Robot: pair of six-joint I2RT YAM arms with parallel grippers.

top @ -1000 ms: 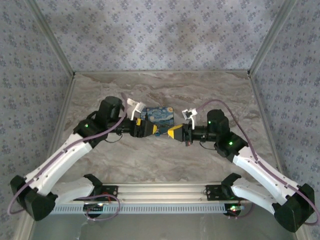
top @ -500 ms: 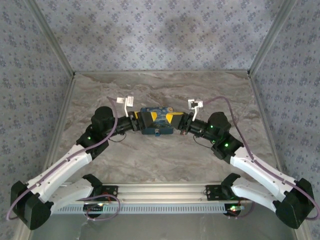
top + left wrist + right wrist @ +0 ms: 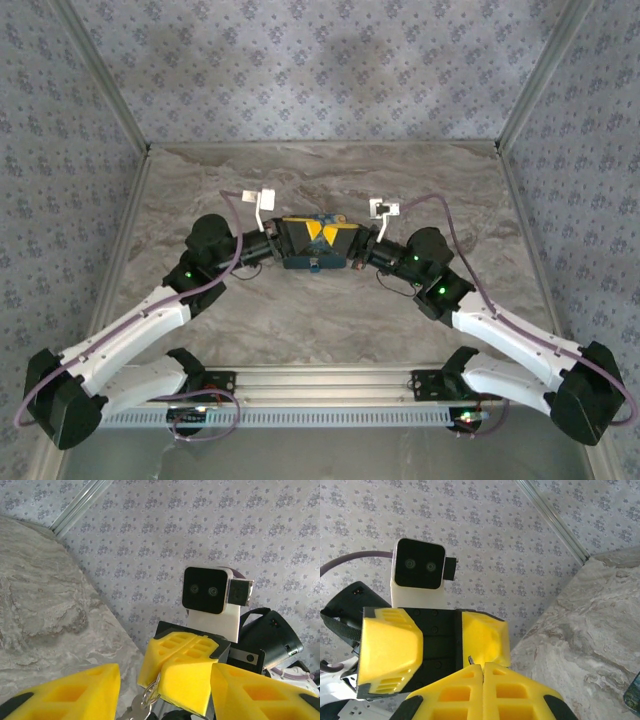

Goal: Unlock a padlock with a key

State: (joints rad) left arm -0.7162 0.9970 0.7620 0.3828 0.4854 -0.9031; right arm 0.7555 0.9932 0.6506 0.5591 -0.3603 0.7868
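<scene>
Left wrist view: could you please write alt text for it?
The right arm's shut yellow fingers, a metal key ring dangling from them, sit between the left arm's open yellow fingers. Its wrist camera, marble table and patterned wall lie behind.

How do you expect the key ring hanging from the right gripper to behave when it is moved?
The key ring probably swings freely, since it dangles loose from the shut right gripper. Being thin bare metal, it looks light and is likely slippery to grip.
</scene>
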